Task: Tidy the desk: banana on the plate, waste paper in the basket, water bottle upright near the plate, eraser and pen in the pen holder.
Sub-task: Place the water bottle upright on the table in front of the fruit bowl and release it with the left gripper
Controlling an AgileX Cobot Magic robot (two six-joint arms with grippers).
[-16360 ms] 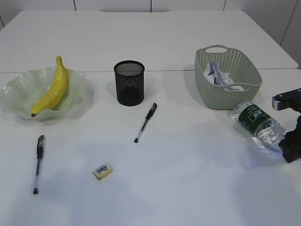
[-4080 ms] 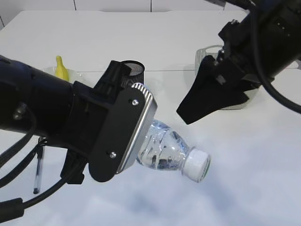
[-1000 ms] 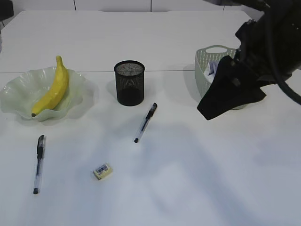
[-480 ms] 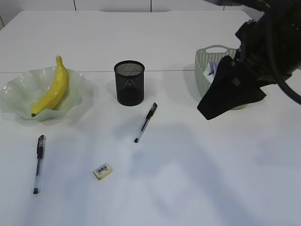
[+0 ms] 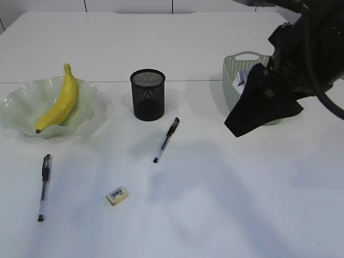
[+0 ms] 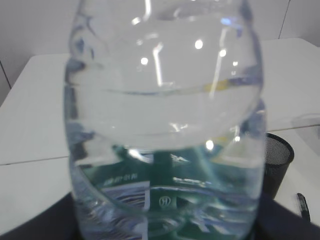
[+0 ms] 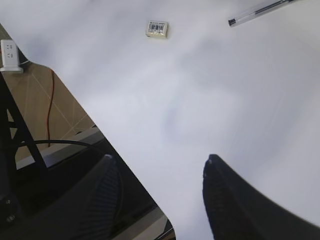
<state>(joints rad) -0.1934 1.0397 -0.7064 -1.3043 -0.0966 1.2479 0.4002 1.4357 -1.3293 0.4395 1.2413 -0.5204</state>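
The water bottle (image 6: 165, 125) fills the left wrist view, and my left gripper (image 6: 165, 222) is shut on it, its green label low between the jaws. Neither shows in the exterior view. The banana (image 5: 60, 102) lies in the plate (image 5: 16, 105). The pen holder (image 5: 148, 94) stands mid-desk, with one pen (image 5: 166, 139) in front of it. A second pen (image 5: 43, 186) and the eraser (image 5: 117, 194) lie front left. My right gripper (image 7: 159, 160) hangs open and empty high over the desk. Waste paper (image 5: 242, 78) lies in the basket (image 5: 235, 63).
My right arm (image 5: 290, 59) hides most of the basket. The right wrist view takes in the eraser (image 7: 157, 28), a pen tip (image 7: 260, 9) and the desk's front edge with floor and cables below. The pen holder (image 6: 278, 159) shows behind the bottle.
A dark bit of the left arm at the top left corner has left the exterior view. The right arm has hardly moved. Long before, the bottle lay beside the basket.
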